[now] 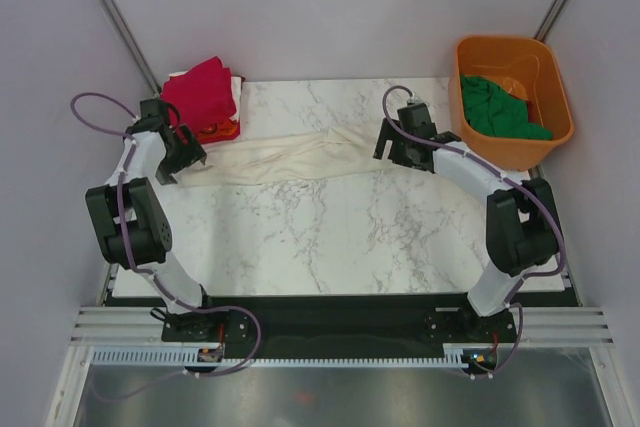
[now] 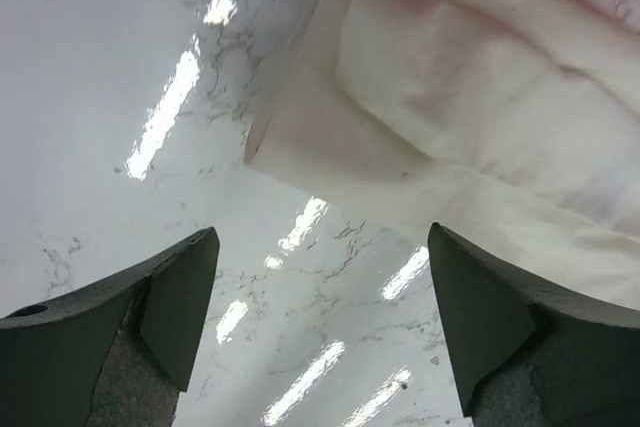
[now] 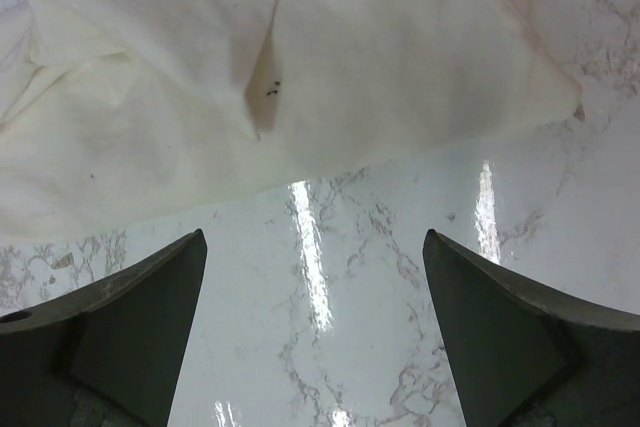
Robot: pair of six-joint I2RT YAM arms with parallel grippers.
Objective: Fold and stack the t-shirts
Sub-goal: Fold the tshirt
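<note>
A cream-white t-shirt [image 1: 290, 159] lies stretched in a long band across the far half of the marble table. Its left end [image 2: 470, 127] fills the upper right of the left wrist view, its right end [image 3: 250, 77] the top of the right wrist view. My left gripper [image 1: 178, 167] hovers at the band's left end, open, only bare marble between its fingers [image 2: 180, 297]. My right gripper [image 1: 392, 149] stands open at the band's right end, also over bare marble. A crimson red t-shirt [image 1: 200, 92] sits piled at the far left on an orange-red one [image 1: 222, 130]. A dark green t-shirt [image 1: 500, 109] lies in the tub.
The orange plastic tub [image 1: 555, 77] stands at the table's far right corner. Grey walls close in on both sides. The marble table [image 1: 320, 237] reaches to the black base strip where the arms are bolted.
</note>
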